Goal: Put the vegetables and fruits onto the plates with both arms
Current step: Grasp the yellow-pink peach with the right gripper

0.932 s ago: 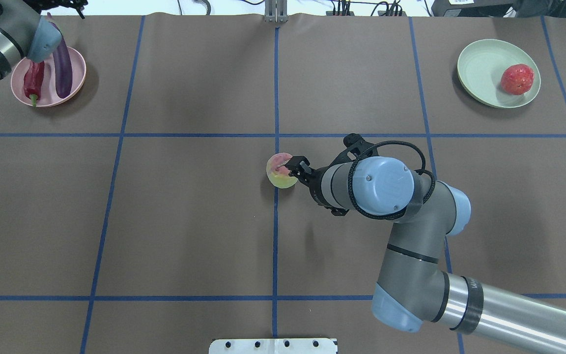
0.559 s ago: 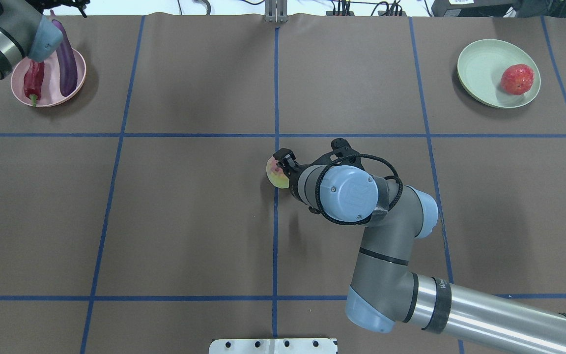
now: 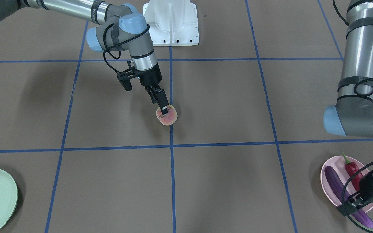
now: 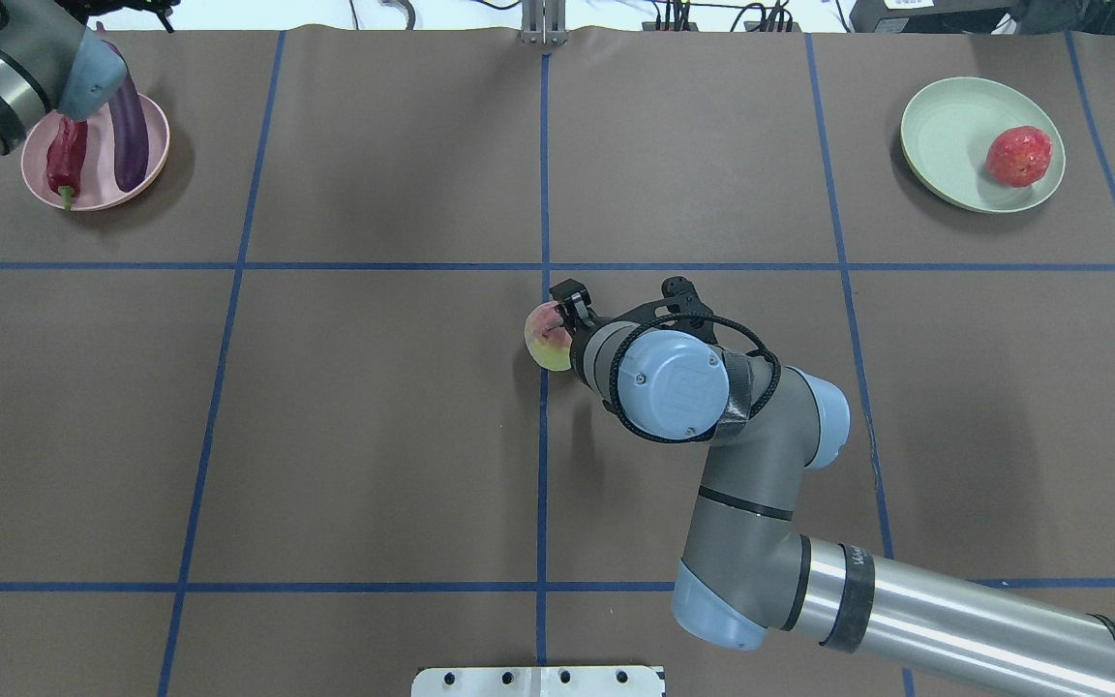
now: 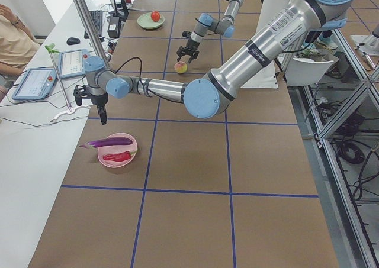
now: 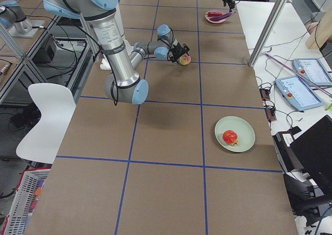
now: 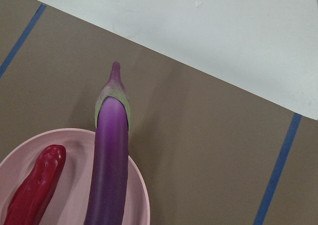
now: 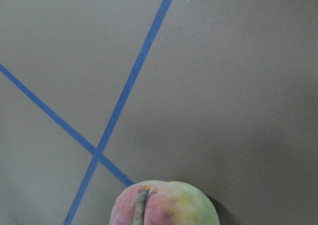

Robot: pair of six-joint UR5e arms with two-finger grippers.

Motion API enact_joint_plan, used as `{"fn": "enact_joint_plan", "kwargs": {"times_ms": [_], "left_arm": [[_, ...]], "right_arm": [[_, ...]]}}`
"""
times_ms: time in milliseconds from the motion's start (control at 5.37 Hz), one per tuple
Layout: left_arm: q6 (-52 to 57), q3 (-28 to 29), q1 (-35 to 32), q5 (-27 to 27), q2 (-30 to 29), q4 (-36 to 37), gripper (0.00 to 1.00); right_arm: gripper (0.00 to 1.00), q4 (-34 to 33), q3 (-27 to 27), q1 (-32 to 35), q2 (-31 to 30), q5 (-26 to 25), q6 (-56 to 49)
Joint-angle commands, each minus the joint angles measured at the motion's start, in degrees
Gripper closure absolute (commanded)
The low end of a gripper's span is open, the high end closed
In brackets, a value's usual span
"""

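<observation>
The peach, pink and yellow-green, lies on the table at the middle crossing of the blue lines. It also shows in the front view (image 3: 168,119). My right gripper (image 3: 163,110) is down at it, open, one finger touching its top. The right wrist view shows the fruit (image 8: 164,205) at the bottom edge. The purple eggplant (image 4: 130,145) and the red chili (image 4: 66,160) lie on the pink plate (image 4: 159,145). My left gripper (image 5: 102,115) hangs above that plate; it is open. The bumpy red fruit (image 4: 1019,155) sits on the green plate (image 4: 945,136).
The brown table is marked with blue tape lines. The white base block (image 3: 173,22) stands at the robot's edge. The eggplant's cap (image 7: 113,93) sticks out over the plate's rim. A person and tablets (image 5: 35,81) are beside the table's left end.
My right arm has swung left and its wrist has closed in over the peach, which has stayed in place. The left arm has stayed above the pink plate.
</observation>
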Motion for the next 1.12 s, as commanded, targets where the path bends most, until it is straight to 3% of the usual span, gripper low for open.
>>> {"fn": "enact_joint_plan", "kwargs": {"times_ms": [0, 186, 373, 559, 932], "left_arm": [[0.0, -0.1, 0.0, 0.0, 0.0, 0.1, 0.00], [0.0, -0.1, 0.0, 0.0, 0.0, 0.1, 0.00], [0.0, -0.1, 0.0, 0.0, 0.0, 0.1, 0.00], [0.0, -0.7, 0.0, 0.0, -0.1, 0.4, 0.00], [0.0, -3.7, 0.0, -0.1, -0.1, 3.8, 0.00]], "right_arm": [[0.02, 0.0, -2.0, -0.1, 1.7, -0.2, 0.7], [0.02, 0.1, -3.5, -0.1, 2.7, -0.2, 0.8], [0.42, 0.1, -3.8, -0.1, 3.0, -0.2, 0.8], [0.99, 0.1, -3.1, -0.1, 3.1, 0.0, 0.5], [1.00, -0.4, 1.7, 4.8, -0.2, 3.5, -7.0]]}}
